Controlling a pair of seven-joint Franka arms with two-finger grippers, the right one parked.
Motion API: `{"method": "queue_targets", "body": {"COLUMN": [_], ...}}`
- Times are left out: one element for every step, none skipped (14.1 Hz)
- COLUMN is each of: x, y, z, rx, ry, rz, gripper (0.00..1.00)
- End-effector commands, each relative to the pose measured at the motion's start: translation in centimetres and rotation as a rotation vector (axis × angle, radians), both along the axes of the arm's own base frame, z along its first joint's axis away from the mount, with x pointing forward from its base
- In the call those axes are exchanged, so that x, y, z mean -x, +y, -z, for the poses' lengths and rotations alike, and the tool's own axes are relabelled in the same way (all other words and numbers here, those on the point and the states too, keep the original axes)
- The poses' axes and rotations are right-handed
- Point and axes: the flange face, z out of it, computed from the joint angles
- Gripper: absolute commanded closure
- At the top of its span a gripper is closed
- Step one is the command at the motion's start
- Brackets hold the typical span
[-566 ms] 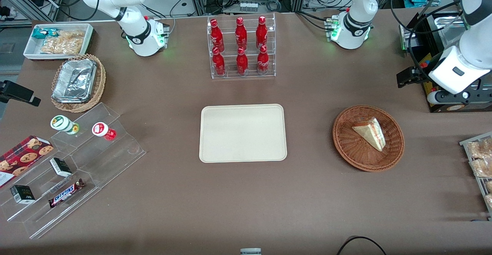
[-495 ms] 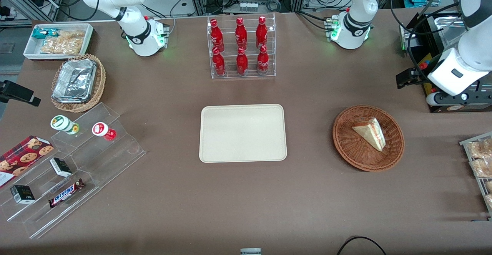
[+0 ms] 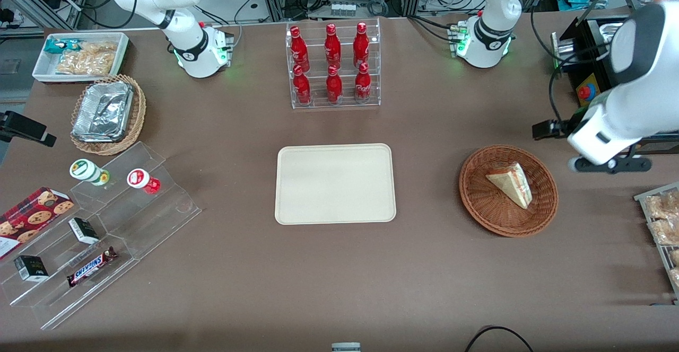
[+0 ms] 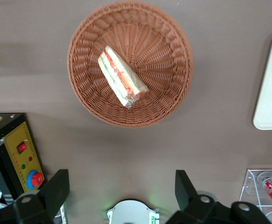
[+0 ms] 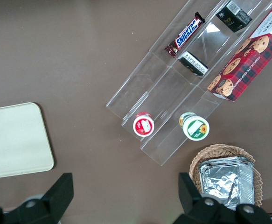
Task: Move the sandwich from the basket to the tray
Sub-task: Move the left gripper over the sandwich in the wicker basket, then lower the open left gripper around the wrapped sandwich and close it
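Note:
The sandwich (image 3: 511,184), a wrapped white-bread wedge with red and green filling, lies in the round reddish-brown wicker basket (image 3: 480,203). In the left wrist view the sandwich (image 4: 122,77) lies across the middle of the basket (image 4: 168,42). The left arm's gripper (image 3: 549,128) hangs high above the table, farther from the front camera than the basket, and touches nothing. Its fingers (image 4: 59,186) stand wide apart and hold nothing; the gripper (image 4: 121,179) is open. The cream tray (image 3: 335,183) lies flat beside the basket, toward the parked arm's end, and its corner shows in the wrist view (image 4: 271,93).
A clear rack of red bottles (image 3: 333,66) stands farther from the front camera than the tray. A black box with a red button (image 3: 584,92) and a rack of snack bags (image 3: 663,219) sit at the working arm's end. Acrylic steps with snacks (image 3: 101,225) lie at the parked arm's end.
The left arm has swung nearer the front camera and toward the basket. Sandwich, basket and tray have not moved.

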Motion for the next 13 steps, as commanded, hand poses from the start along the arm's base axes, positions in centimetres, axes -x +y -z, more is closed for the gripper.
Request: {"method": "queue_targets", "body": {"x": [0.5, 0.9, 1.1, 1.3, 1.7, 2.3, 2.8, 3.2, 3.6, 4.2, 4.6, 4.7, 4.8], "y": [0.3, 0.4, 0.5, 0.6, 0.6, 0.7, 0.9, 0.9, 1.0, 2.2, 2.8, 2.8, 2.8], "z": [5.4, 6.8, 8.4, 10.0, 11.6, 13.5, 14.4, 15.7, 16.6, 17.5, 18.2, 18.8, 19.2], "rx": [-0.002, -0.002, 0.0, 0.0, 0.002, 0.005, -0.002, -0.014, -0.025, -0.036, -0.045, -0.059, -0.076], "ry": [-0.012, -0.029, -0.036, -0.045, -0.064, -0.09, -0.121, -0.143, -0.167, -0.199, -0.232, -0.248, -0.245], "rz": [0.017, 0.018, 0.019, 0.02, 0.02, 0.009, -0.032, -0.097, -0.164, -0.255, -0.344, -0.442, -0.519], "gripper": [0.0, 0.0, 0.0, 0.0, 0.0, 0.0, 0.0, 0.0, 0.0, 0.0, 0.0, 0.0, 0.0]}}
